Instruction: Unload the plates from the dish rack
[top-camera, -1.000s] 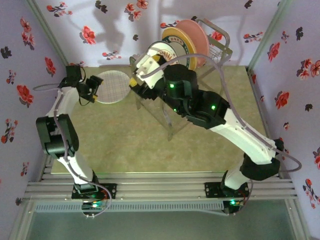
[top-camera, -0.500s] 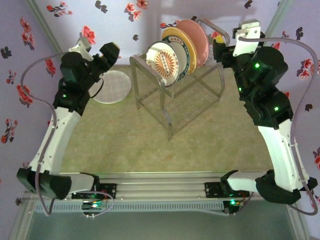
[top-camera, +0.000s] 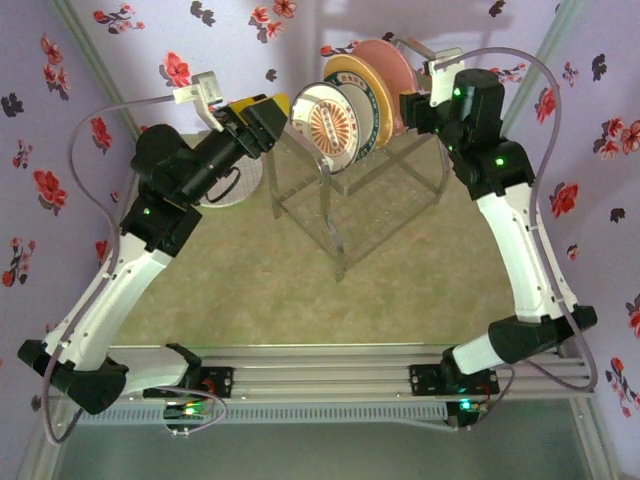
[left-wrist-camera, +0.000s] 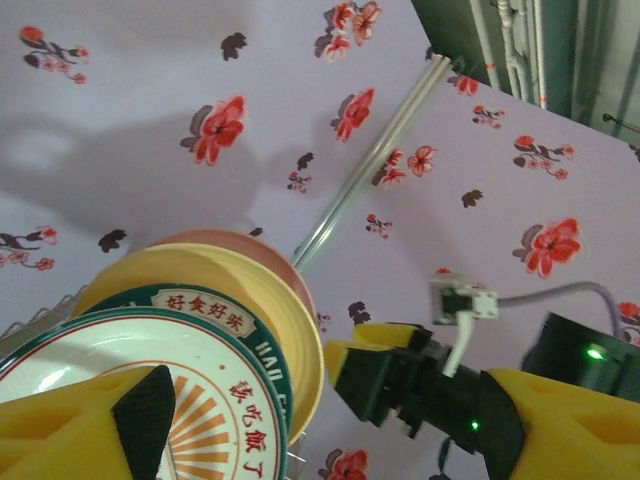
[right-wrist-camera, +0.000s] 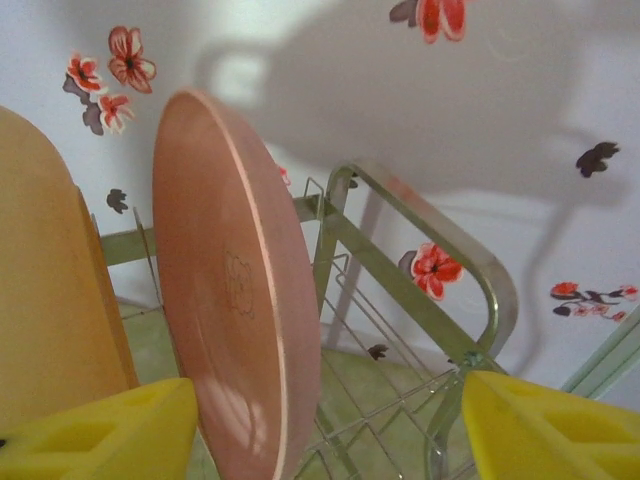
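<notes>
Bright overhead light; soft wall shadows; sharp.

L gripper (top-camera: 266, 112) swung up off the grid plate (top-camera: 232, 188), now by sunburst plate (top-camera: 330, 125). R gripper (top-camera: 410, 108) left the dish rack (top-camera: 338, 255) front, moved round right to pink plate (top-camera: 385, 62) (jaws now straddling its rim).

The dish rack (top-camera: 338, 240) stands far-centre on the table (top-camera: 300, 300). On its upper tier four plates stand on edge in a row: sunburst plate (top-camera: 335, 125) foremost, rimmed plate (top-camera: 365, 85) behind it, then yellow plate, plain plate (top-camera: 385, 60) rearmost. The grid plate (top-camera: 245, 183) lies flat on the table, left of the rack. The left pincer (top-camera: 268, 112) is just left of the sunburst plate and the right pincer (top-camera: 412, 108) just right of the plain plate.
</notes>
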